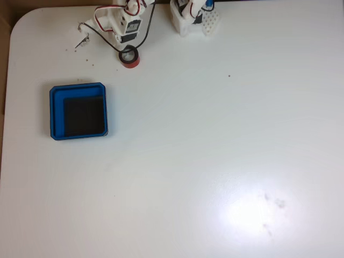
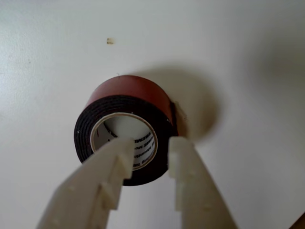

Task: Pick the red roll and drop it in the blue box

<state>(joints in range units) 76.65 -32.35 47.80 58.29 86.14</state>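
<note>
1. Gripper (image 2: pixel 150 145) first: in the wrist view I see its two pale fingers shut, above one side of the roll's wall. Nothing is clamped yet; I judge it shut and yet to open for the pinch.
2. Going left to right in the fixed view: box (image 1: pixel 56 110) sits at the left, its black floor bare.
3. Next right and farther up, near the table's (image 1: pixel 215 161) top edge, the roll (image 1: pixel 129 58) rests on the table directly under the arm's (image 1: pixel 121 21) head, well apart from the box.
4. Key relation: the roll (image 2: pixel 125 131) lies below the fingertips, no part of its ring between them. It stands flat on one face, hollow core pointing up toward the wrist camera, red side facing outward. Being round, it has no long axis across the table; its axis is vertical.
5. My judgement: closing the fingers on that wall should secure it, then a lift and a carry left and down in the fixed view toward the box.
</note>
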